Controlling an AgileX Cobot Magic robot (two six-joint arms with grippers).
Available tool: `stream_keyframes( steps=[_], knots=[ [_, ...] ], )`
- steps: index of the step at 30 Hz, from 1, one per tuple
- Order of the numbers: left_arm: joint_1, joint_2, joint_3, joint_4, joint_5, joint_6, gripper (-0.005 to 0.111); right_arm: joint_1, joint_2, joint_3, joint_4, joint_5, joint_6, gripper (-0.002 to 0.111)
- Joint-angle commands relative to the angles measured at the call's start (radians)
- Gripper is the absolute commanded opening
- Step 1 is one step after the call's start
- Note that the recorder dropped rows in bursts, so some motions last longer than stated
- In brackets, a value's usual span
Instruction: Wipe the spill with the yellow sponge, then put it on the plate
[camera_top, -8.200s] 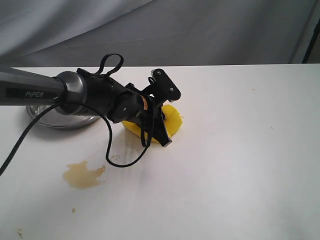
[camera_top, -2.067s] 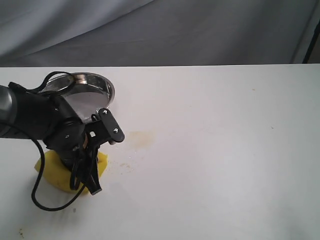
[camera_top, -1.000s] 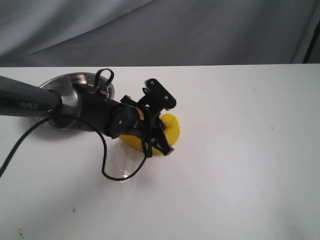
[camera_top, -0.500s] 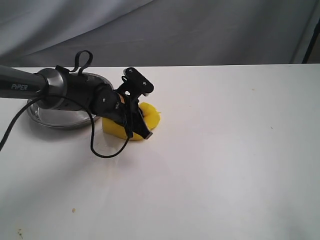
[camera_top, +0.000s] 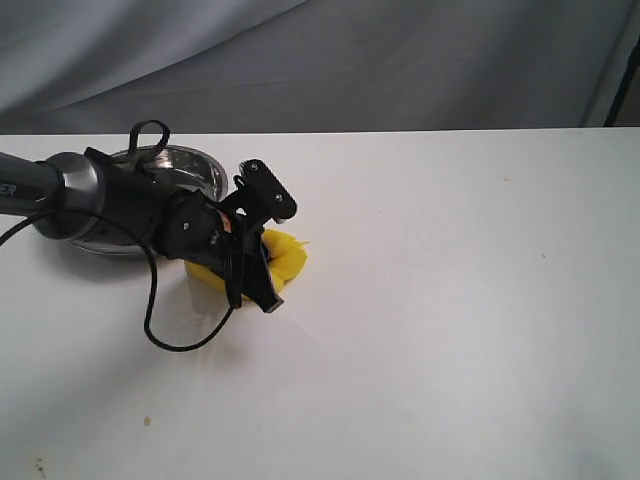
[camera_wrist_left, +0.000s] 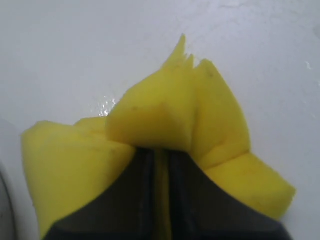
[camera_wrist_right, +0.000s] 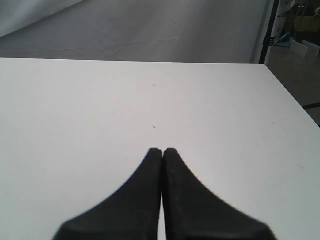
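One yellow sponge (camera_wrist_left: 165, 105) sits pinched inside the left tool (camera_wrist_left: 160, 159).

Yellow sponge (camera_top: 287, 257), buckled into a peaked fold, just beside the plate (camera_top: 197, 166): round, shiny steel, partly hidden.

Right half: the desk (camera_top: 480, 300) is bare from the middle to its right edge, giving wide room to pass.
Left side: the left arm (camera_top: 110, 200) lies low across it, its left end effector (camera_wrist_left: 159, 155) clamped on the yellow sponge (camera_top: 288, 255).
Behind arm: the plate (camera_top: 205, 165), partly covered.
In front: a black cable (camera_top: 178, 348) loops on the desk.
Right end effector (camera_wrist_right: 162, 152): jaws together above bare desk.
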Motion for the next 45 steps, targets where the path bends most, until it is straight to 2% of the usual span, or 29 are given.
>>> stream_keyframes(
  steps=[1, 11, 23, 38, 41, 45],
  knots=[
    [-0.004, -0.035, 0.107, -0.006, 0.346, -0.004, 0.0, 0.002, -0.006, 0.003, 0.003, -0.002, -0.003, 0.0],
    [-0.004, -0.192, 0.208, -0.05, 0.488, -0.011, 0.0, 0.002, -0.006, 0.003, 0.003, -0.002, -0.003, 0.0],
    [-0.004, -0.245, 0.348, -0.131, 0.531, -0.011, 0.0, 0.002, -0.006, 0.003, 0.003, -0.002, -0.003, 0.0],
    [-0.004, -0.382, 0.432, -0.233, 0.583, -0.103, 0.0, 0.002, -0.006, 0.003, 0.003, -0.002, -0.003, 0.0],
    [-0.02, -0.385, 0.437, -0.246, 0.574, -0.099, 0.0, 0.002, -0.006, 0.003, 0.003, -0.002, -0.003, 0.0],
    [-0.078, -0.383, 0.439, -0.246, 0.52, -0.076, 0.0, 0.002, -0.006, 0.003, 0.003, -0.002, -0.003, 0.0]
  ],
)
